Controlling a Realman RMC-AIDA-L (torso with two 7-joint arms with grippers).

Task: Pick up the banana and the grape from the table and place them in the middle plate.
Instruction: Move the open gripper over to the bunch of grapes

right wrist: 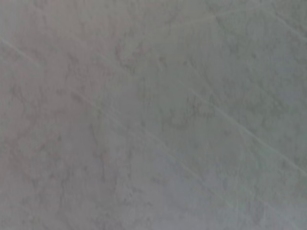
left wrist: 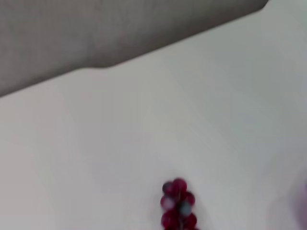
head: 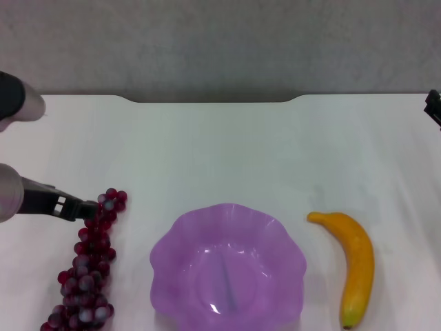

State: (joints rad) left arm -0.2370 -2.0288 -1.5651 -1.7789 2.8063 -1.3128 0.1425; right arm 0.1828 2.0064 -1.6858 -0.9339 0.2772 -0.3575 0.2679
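- The grape [head: 86, 269] is a long bunch of dark red-purple berries, some with a greyish bloom. It lies on the white table [head: 227, 152] to the left of the middle plate [head: 229, 272], and does not touch it.
- I judge the bunch to be light but loose: the berries may swing or roll when it is lifted, and the smooth round skins can slip. A hold near its far end, where the berries become few and a stem may be, seems the safest place.
- The banana [head: 351, 265] lies on the table to the right of the plate, apart from it, with the greenish tip toward the robot. It looks smooth and stiff, like plastic, so it should keep its shape; its curved middle is the best place to take it, though the surface may be slippery.
- The plate has nothing in it.
- The left gripper [head: 88, 207] reaches in from the left and its dark tip is at the far end of the bunch. I cannot tell how near it is to the top berries, how wide its jaws stand, or whether they hold something.
- The left wrist view shows the top berries, the table and the grey wall behind it.
- The right gripper [head: 433, 107] is only a dark piece at the right edge, well away from the banana; its opening cannot be judged.
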